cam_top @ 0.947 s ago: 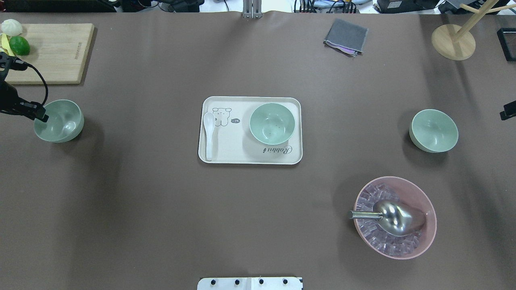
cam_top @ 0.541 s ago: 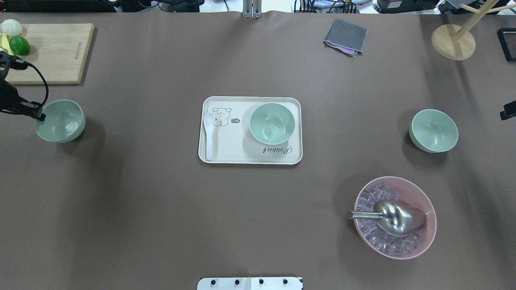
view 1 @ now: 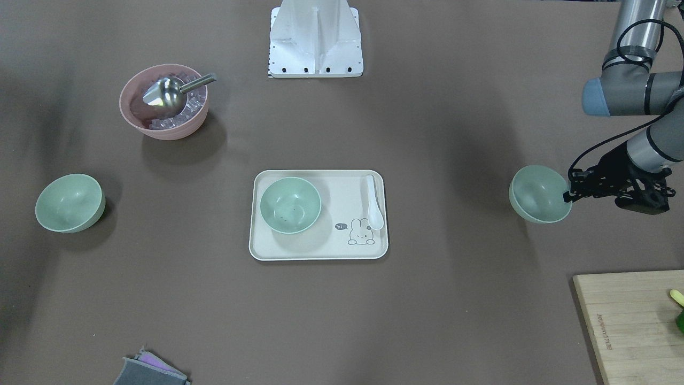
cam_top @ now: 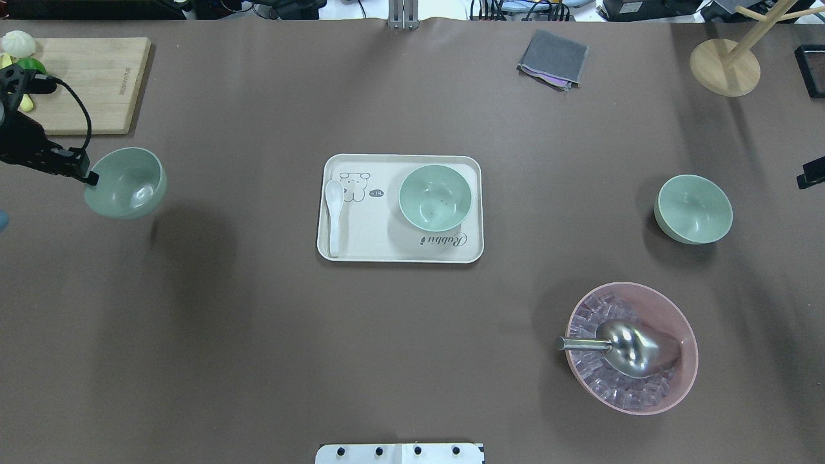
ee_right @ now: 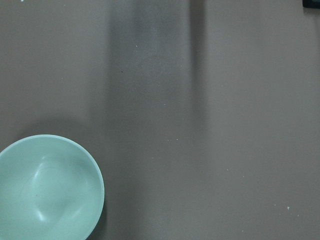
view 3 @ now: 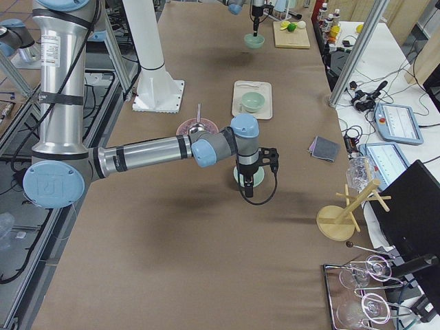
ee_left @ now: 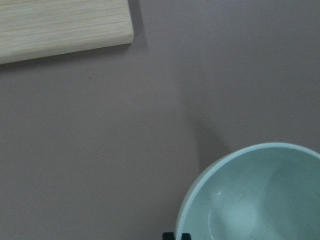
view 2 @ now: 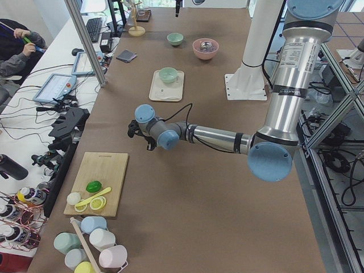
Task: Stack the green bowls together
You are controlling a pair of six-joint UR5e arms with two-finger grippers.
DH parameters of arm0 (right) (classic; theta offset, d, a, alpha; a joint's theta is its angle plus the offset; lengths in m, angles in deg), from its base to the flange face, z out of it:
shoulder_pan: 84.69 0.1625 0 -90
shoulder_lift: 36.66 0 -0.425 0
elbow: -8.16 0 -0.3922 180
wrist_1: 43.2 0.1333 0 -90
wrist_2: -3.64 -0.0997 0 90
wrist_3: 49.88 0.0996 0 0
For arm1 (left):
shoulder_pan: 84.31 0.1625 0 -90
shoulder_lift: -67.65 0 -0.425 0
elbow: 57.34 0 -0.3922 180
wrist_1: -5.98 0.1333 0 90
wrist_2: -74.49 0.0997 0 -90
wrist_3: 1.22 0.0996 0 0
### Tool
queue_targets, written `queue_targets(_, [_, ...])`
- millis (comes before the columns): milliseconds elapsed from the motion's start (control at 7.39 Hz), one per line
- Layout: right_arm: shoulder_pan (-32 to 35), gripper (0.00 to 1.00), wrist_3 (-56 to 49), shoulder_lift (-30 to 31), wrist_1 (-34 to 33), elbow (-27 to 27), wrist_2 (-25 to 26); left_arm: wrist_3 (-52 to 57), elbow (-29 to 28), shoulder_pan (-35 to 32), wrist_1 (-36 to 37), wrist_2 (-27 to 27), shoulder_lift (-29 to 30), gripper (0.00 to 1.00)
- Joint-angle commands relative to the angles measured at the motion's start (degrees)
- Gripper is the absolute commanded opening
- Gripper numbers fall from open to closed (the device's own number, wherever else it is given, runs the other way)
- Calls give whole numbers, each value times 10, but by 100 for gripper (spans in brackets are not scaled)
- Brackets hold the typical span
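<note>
Clamping the rim of the held bowl, the left gripper suspends it tilted near the cutting board. The tray, carrying the second bowl, separates it from the third bowl. Bowls: matte mint-green. Right gripper: open.

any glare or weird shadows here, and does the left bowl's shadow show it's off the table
Overhead view: the metal scoop glares bright, and the shadow of the left green bowl lies detached, below and to its right, so it is likely lifted. Right wrist view: a broad soft shadow band runs down the table beside the right green bowl.
</note>
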Motion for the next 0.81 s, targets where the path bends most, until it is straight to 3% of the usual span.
queue_targets(0, [-1, 100, 1, -1, 1, 0, -1, -137, 51, 39, 1, 23, 14, 0])
queue_targets(270, [-1, 100, 1, -1, 1, 0, -1, -246, 68, 107, 19, 65, 68, 0])
queue_targets(676, [-1, 100, 1, -1, 1, 0, 0, -358, 62, 194, 129, 123, 199, 0])
